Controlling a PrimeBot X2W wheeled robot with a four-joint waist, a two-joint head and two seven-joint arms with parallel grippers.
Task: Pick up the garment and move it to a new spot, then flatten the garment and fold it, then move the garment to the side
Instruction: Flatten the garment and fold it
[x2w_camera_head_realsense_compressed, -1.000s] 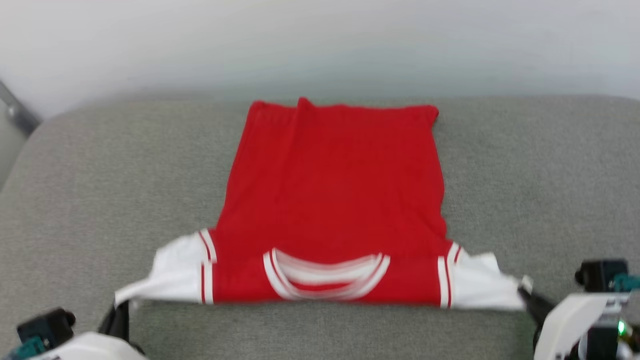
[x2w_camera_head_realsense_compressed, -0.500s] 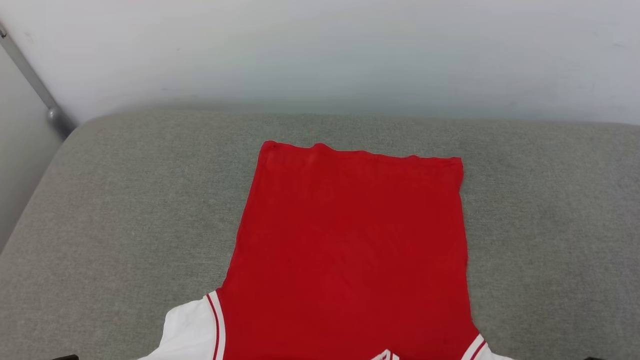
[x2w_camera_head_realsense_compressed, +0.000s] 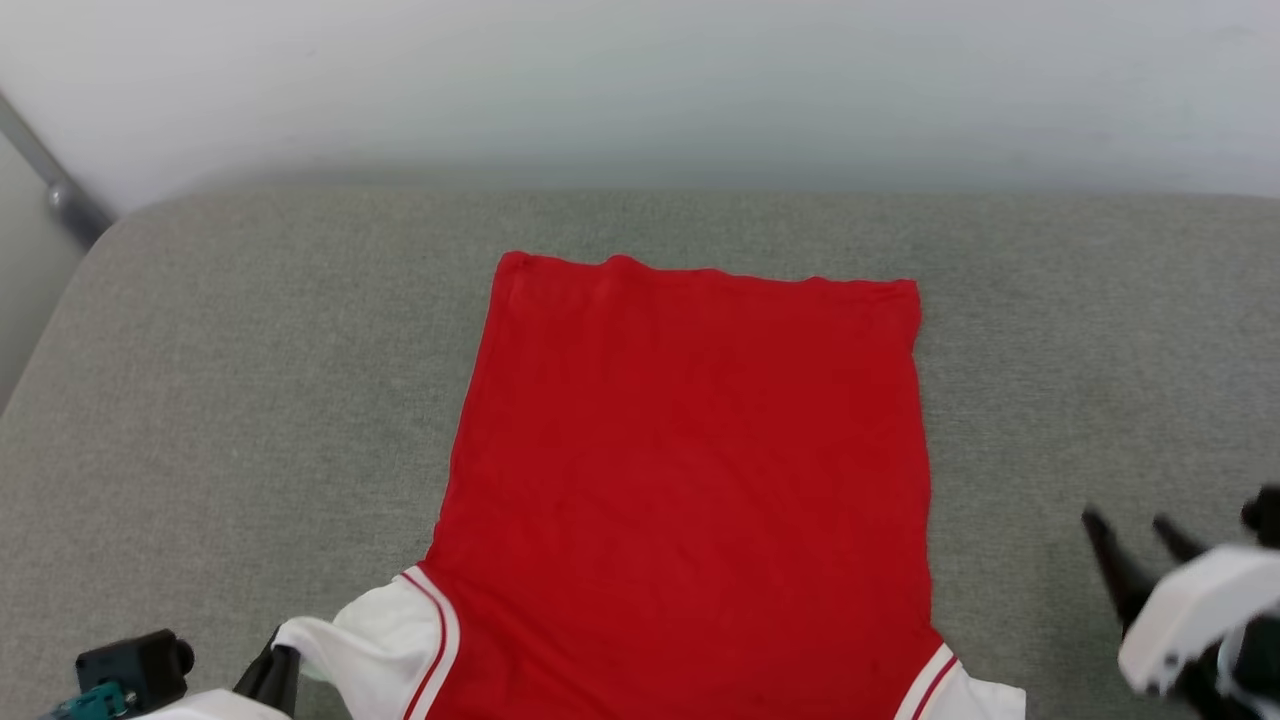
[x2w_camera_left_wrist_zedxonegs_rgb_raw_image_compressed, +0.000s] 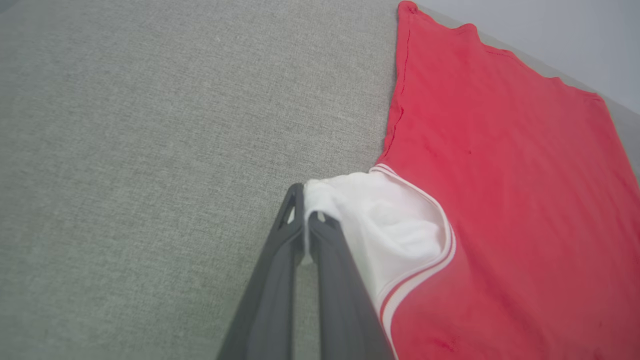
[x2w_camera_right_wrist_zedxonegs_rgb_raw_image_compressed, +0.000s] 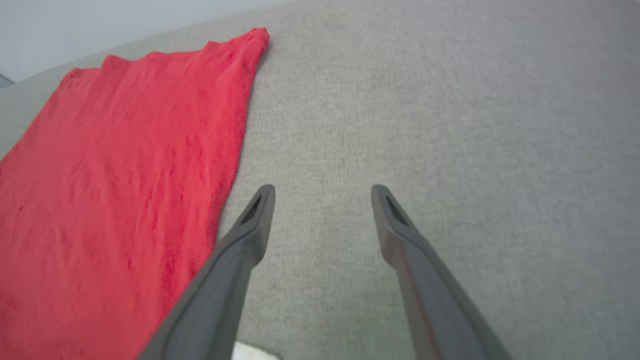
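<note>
The garment (x2w_camera_head_realsense_compressed: 690, 470), a red jersey with white sleeves and red-white trim, lies spread flat on the grey cushion, plain red side up, hem toward the wall. My left gripper (x2w_camera_head_realsense_compressed: 280, 665) at the lower left is shut on the tip of the white left sleeve (x2w_camera_left_wrist_zedxonegs_rgb_raw_image_compressed: 380, 230); in the left wrist view the fingertips of that left gripper (x2w_camera_left_wrist_zedxonegs_rgb_raw_image_compressed: 306, 207) pinch the bunched white cloth. My right gripper (x2w_camera_head_realsense_compressed: 1135, 530) hovers open at the lower right, clear of the cloth. In the right wrist view that right gripper (x2w_camera_right_wrist_zedxonegs_rgb_raw_image_compressed: 322, 192) stands spread over bare cushion, the garment (x2w_camera_right_wrist_zedxonegs_rgb_raw_image_compressed: 115, 175) to its left.
The grey upholstered cushion (x2w_camera_head_realsense_compressed: 200, 380) extends wide on both sides of the jersey. A pale wall (x2w_camera_head_realsense_compressed: 640, 90) runs behind it, with a grey metal bar (x2w_camera_head_realsense_compressed: 55, 185) at the far left corner.
The head camera has shifted, so the picture sits differently. My right gripper has let go of the right sleeve and opened, now standing away from the cloth. The left gripper keeps its hold.
</note>
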